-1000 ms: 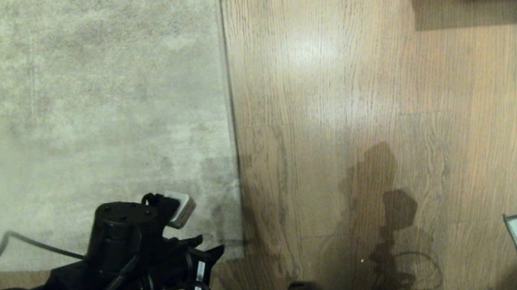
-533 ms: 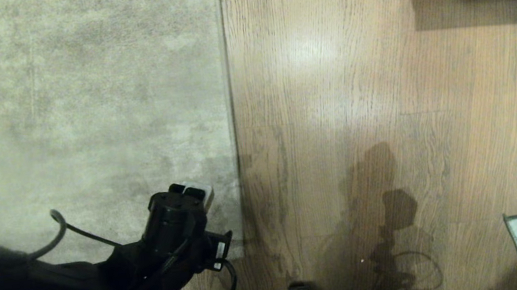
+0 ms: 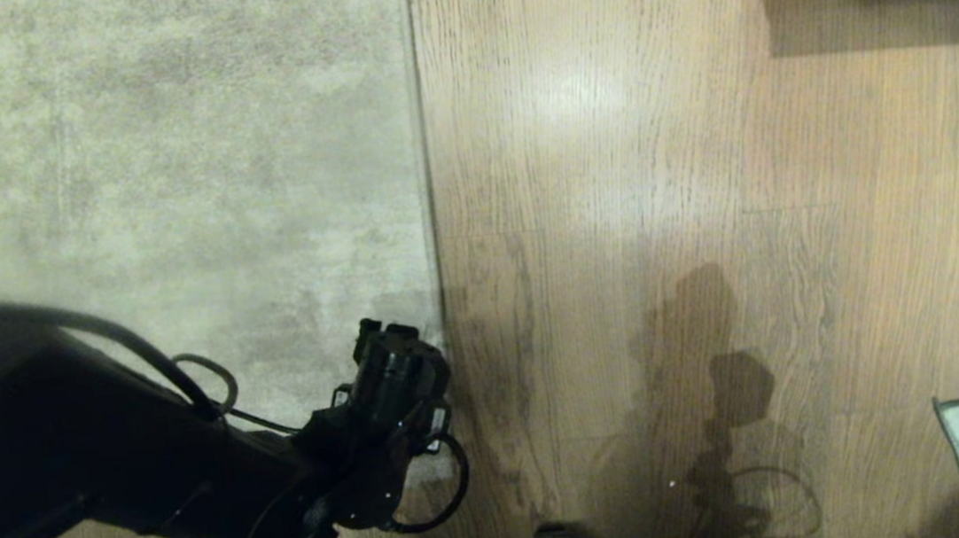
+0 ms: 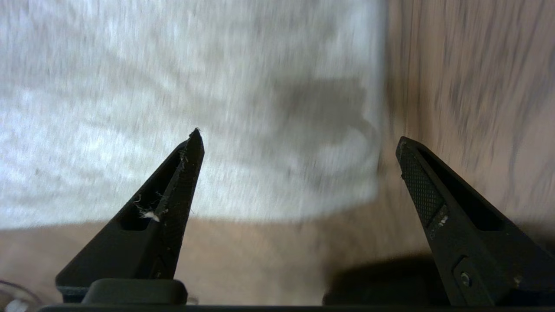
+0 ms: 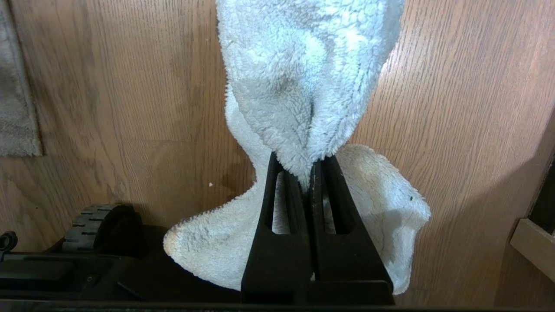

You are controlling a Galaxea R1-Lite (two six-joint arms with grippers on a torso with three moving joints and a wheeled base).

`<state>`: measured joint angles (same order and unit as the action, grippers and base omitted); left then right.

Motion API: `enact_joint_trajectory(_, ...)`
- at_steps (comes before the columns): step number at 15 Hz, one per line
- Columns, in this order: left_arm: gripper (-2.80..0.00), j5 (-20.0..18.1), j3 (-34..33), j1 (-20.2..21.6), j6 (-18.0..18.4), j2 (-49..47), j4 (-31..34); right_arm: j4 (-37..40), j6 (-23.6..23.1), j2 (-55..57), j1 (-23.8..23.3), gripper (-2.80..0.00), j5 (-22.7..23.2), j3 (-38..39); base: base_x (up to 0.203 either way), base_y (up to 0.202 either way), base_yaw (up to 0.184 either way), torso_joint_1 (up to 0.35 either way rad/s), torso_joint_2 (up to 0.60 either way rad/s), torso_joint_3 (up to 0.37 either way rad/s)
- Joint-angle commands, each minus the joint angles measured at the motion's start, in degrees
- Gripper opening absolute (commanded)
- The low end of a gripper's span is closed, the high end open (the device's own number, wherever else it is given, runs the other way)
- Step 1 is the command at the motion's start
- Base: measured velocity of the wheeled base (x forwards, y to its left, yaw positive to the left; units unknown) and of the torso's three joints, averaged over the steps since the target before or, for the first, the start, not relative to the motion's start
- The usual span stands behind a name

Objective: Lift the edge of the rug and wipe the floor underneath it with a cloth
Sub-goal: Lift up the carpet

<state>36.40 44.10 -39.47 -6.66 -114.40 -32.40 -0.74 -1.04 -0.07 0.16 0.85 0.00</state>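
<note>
Rug edge [image 4: 373, 130] lies, seemingly untouched, between left pincer [image 4: 299, 138] fingers.

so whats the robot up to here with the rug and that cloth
It is getting ready to lift the rug edge so the floor beneath can be wiped. The left gripper hangs over the rug's near corner with its jaws wide open, one finger over the rug and the other over bare floor, holding nothing. The rug lies flat. The right gripper is off to the robot's right, shut on the cloth, which hangs from it above the floor. No wiping has begun.
</note>
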Motion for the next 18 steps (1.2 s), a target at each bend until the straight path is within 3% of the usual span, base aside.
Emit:
enact_joint_trajectory(1,0.0,0.41,4.36,0.09,-0.24,-4.04,-0.2,-0.05,-0.02,0.07,0.02,-2.8,0.03,0.0,0.0,0.0,0.0,0.0,0.0,0.0)
enact_joint_trajectory(4,0.0,0.9,8.02,0.74,0.11,-7.2,-0.13,-0.05,-0.03,0.07,0.02,-2.8,0.03,0.0,0.0,0.0,0.0,0.0,0.0,0.0)
enact_joint_trajectory(11,0.0,6.12,13.62,3.8,4.54,-11.04,-0.2,-0.05,-0.02,0.07,0.02,-2.8,0.03,0.0,0.0,0.0,0.0,0.0,0.0,0.0)
enact_joint_trajectory(18,0.0,6.32,18.54,3.19,4.96,-12.6,-0.04,-0.05,-0.03,0.07,0.02,-2.8,0.03,0.0,0.0,0.0,0.0,0.0,0.0,0.0)
